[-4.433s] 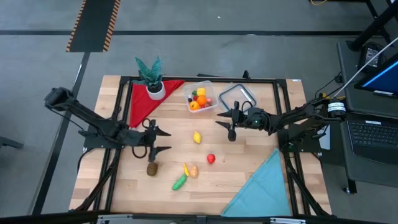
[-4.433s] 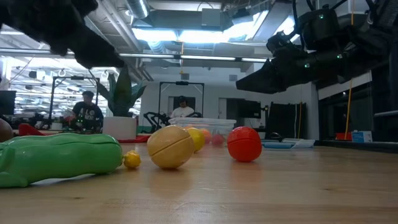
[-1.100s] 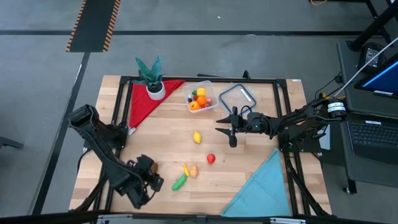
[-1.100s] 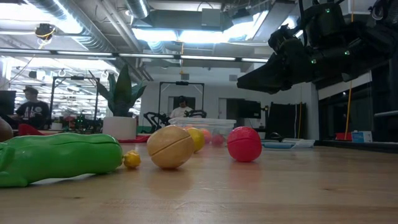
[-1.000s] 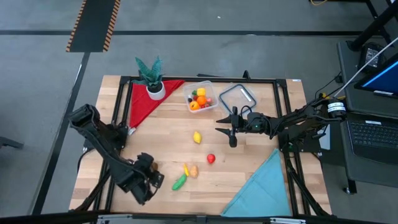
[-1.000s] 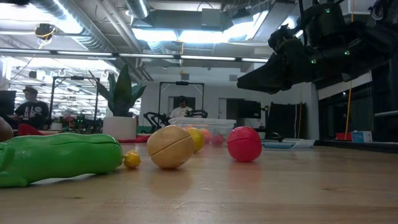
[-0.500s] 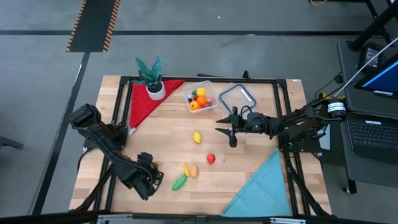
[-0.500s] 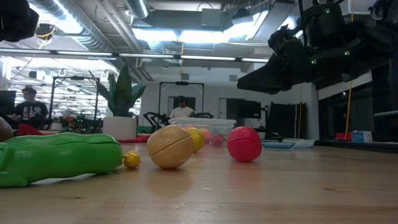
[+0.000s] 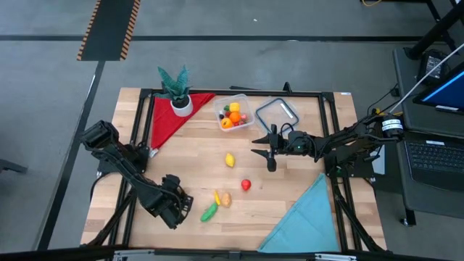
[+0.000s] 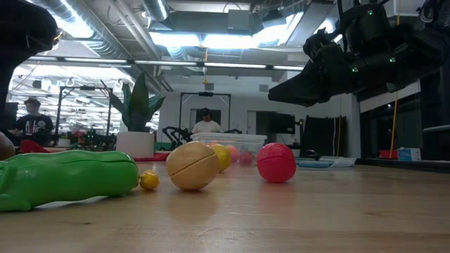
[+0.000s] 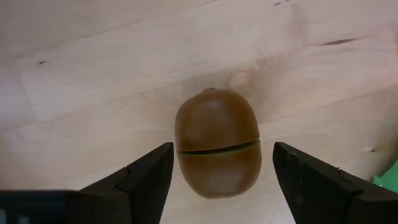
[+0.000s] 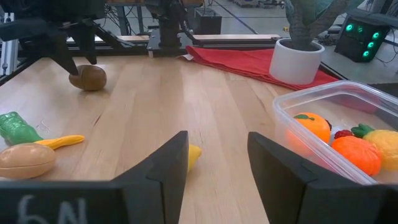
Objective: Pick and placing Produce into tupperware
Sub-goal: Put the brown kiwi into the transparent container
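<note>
A brown kiwi (image 11: 217,124) lies on the wood near the table's front left. My left gripper (image 11: 222,149) hangs over it, open, one finger on either side and apart from it; in the high view the gripper (image 9: 174,203) hides it. A lemon (image 9: 230,159), a red ball (image 9: 246,185), a tan piece (image 9: 225,199), a small yellow piece (image 9: 217,196) and a green one (image 9: 209,212) lie loose mid-table. The clear tupperware (image 9: 233,114) at the far side holds several pieces. My right gripper (image 9: 268,150) hovers open right of the lemon.
A potted plant (image 9: 176,90) stands on a red cloth (image 9: 167,116) at the far left. A clear lid (image 9: 276,114) lies right of the tupperware. A blue cloth (image 9: 308,217) covers the near right corner. People show in the room behind the table (image 10: 31,123).
My left gripper has moved toward the table's near edge and a little toward the left, settling over the kiwi, and its arm has come into the low view's upper left corner. The produce has stayed where it was.
</note>
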